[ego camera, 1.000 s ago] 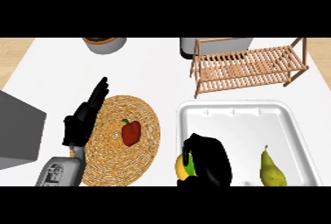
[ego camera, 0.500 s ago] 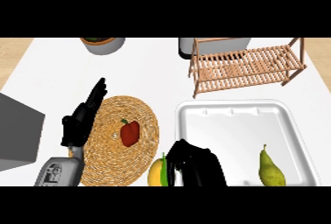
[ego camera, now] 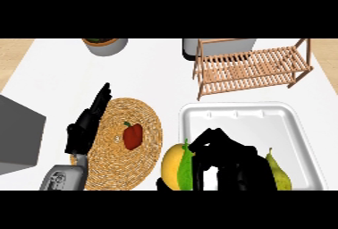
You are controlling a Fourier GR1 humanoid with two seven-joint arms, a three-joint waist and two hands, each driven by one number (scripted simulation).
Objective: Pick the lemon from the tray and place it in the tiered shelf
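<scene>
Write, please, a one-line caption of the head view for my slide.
Right hand curled around the lemon at the white tray's left edge, wooden tiered shelf beyond.

The right hand (ego camera: 228, 159) curls round the lemon (ego camera: 177, 166) at the tray (ego camera: 290, 117)'s left edge, beside a pear (ego camera: 278, 172). The left hand (ego camera: 86, 127) rests open by a woven mat (ego camera: 148, 129) bearing a red pepper (ego camera: 133, 136). The shelf (ego camera: 251, 69) stands behind the tray.

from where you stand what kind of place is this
Most likely a kitchen counter. A white tray holds a green pear, a red pepper lies on a woven mat, and a wooden tiered shelf stands behind. The right hand curls round a yellow fruit.
</scene>
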